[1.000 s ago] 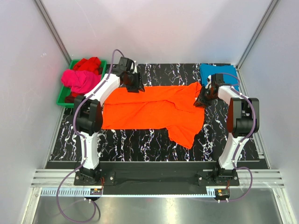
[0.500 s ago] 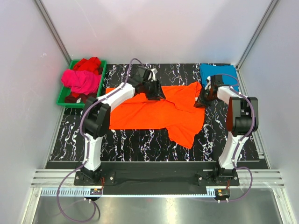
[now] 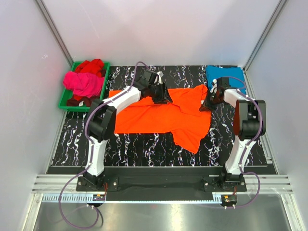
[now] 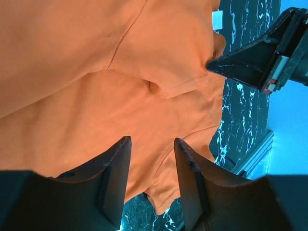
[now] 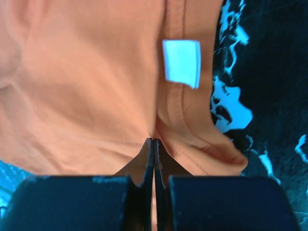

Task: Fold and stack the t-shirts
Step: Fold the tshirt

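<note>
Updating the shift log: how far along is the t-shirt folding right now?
Done: the teal-blue cotton t-shirt lies folded at the far right corner of the black marbled table. In hand: the bright orange t-shirt is spread out, the right gripper pinched shut on it near the collar, the left gripper open above it. Left: the magenta-pink t-shirt and red t-shirt, crumpled in the green plastic tray.

No text, brand, number or sign is legible in any view. A small white label sits at the collar band of the orange t-shirt; its face shows no readable print. A graduated strip runs along the near edge in the top view; its marks are too small to read.
</note>
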Motion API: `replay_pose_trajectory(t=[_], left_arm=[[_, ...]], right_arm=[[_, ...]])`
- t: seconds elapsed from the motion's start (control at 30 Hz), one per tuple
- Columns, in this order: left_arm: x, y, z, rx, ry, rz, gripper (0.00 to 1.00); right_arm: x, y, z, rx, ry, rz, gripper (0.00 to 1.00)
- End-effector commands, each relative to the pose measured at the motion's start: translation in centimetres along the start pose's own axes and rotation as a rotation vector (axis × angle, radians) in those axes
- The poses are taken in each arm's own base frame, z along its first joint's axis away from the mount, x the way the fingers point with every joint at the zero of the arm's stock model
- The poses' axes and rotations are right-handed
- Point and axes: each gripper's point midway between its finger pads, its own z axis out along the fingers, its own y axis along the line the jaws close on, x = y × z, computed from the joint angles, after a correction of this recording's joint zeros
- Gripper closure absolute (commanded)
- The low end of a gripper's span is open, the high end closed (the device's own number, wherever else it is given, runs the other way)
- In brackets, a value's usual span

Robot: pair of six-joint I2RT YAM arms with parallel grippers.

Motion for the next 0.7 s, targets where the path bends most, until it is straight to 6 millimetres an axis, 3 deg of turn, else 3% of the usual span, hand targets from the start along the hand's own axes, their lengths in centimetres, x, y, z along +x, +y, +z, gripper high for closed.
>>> replay_pose_trajectory(t=[0.0,0.17,0.33,0.47,0.67], left_arm=[[-0.8,-1.8,-0.4,0.060,-0.026,-0.002,0.54],[0.3,-2.5,0.4,0.102,-0.006,-0.016,0.51],[1.9,-2.6,3.2,0.120,0.014,-0.019,0.49],[2.2,-3.0,5.2,0.123,0.007,-0.022,0.50],[3.3,-2.6,7.2,0.097,0.022,-0.018,0.51]], right_arm=[[-1.6,3.5,-3.5,-0.091,-0.042,-0.008,1.00],[-1.8,4.0,-4.7,-0.093,-0.055,-0.012,1.00],[-1.3,3.6,-3.7,-0.093,-0.026,0.010,1.00],[-0.6,2.6,-2.8,-0.062,0.002,0.020,0.82],[0.9,1.5,-2.7,-0.025,0.023,0.005,0.75]])
